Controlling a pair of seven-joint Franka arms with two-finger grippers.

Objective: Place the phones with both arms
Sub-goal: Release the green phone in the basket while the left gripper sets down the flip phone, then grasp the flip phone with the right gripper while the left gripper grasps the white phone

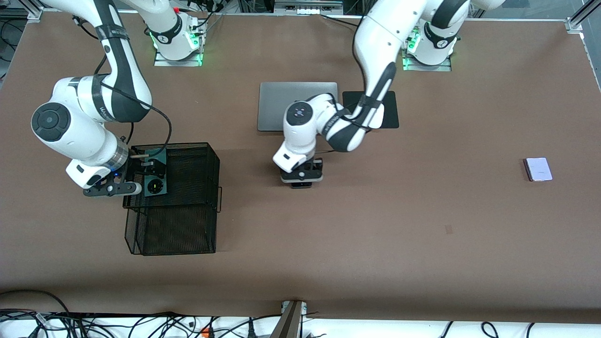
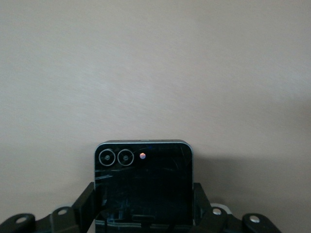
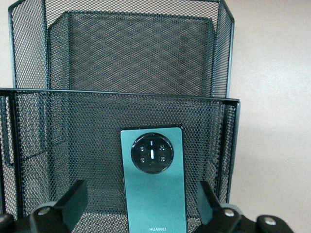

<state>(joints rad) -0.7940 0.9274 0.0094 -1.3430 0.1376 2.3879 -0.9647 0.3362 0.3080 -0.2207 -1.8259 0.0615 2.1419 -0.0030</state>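
The small black phone point(image 2: 143, 170) sits between the fingers of my left gripper point(image 2: 143, 194), which is shut on its two sides. In the front view that gripper point(image 1: 300, 180) is low over bare table just off the silver laptop point(image 1: 297, 105). The dark-green phone point(image 3: 153, 184) with its round black camera ring is inside the black mesh basket point(image 3: 121, 94). It shows in the compartment farther from the front camera point(image 1: 156, 187). My right gripper point(image 1: 149, 176) hangs over it, open, with both fingers point(image 3: 73, 194) well clear of the phone's edges. The pale pink-white phone point(image 1: 538, 169) lies alone toward the left arm's end.
The mesh basket point(image 1: 188, 144) has a second compartment nearer the front camera. A black pad point(image 1: 389, 110) lies beside the laptop, partly under the left arm. Brown table stretches between the basket and the pale phone.
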